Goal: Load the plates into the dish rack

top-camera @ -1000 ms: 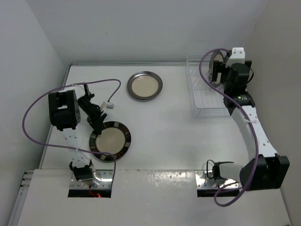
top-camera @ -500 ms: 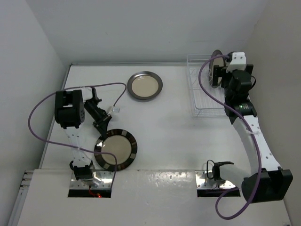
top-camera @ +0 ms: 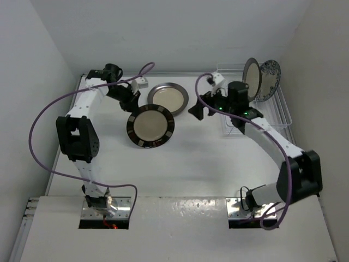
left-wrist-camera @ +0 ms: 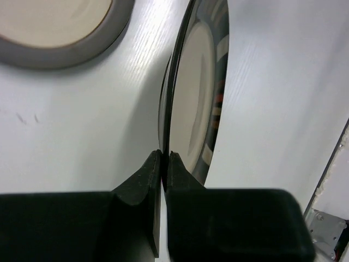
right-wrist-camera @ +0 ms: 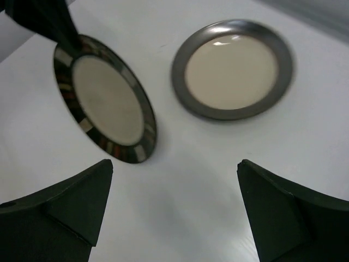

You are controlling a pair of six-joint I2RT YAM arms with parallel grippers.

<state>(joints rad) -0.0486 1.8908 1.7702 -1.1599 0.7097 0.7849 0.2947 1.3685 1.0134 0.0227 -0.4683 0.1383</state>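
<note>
Top view: left claw (top-camera: 132, 107) holds the striped plate (top-camera: 151, 126) by its far-left rim, tilted up from the bench (top-camera: 196, 158). The right claw (top-camera: 197, 108) sits to its right, towards the dish rack (top-camera: 272, 106).
Left wrist: claw (left-wrist-camera: 163, 164) clamped on the plate's rim, plate (left-wrist-camera: 196, 98) edge-on.
Right wrist: claw (right-wrist-camera: 174, 164) spread wide and empty, striped plate (right-wrist-camera: 103, 106) ahead-left.
Next move: probably a handover, since the right arm is nearer the rack.

No legible text, label, brand, number or sign in any of the three views. The striped-rim plate (top-camera: 150, 126) carries only alternating dark and pale blocks around its rim; the floral plate (top-camera: 269, 72) shows only blue ornament, too small to resolve
</note>
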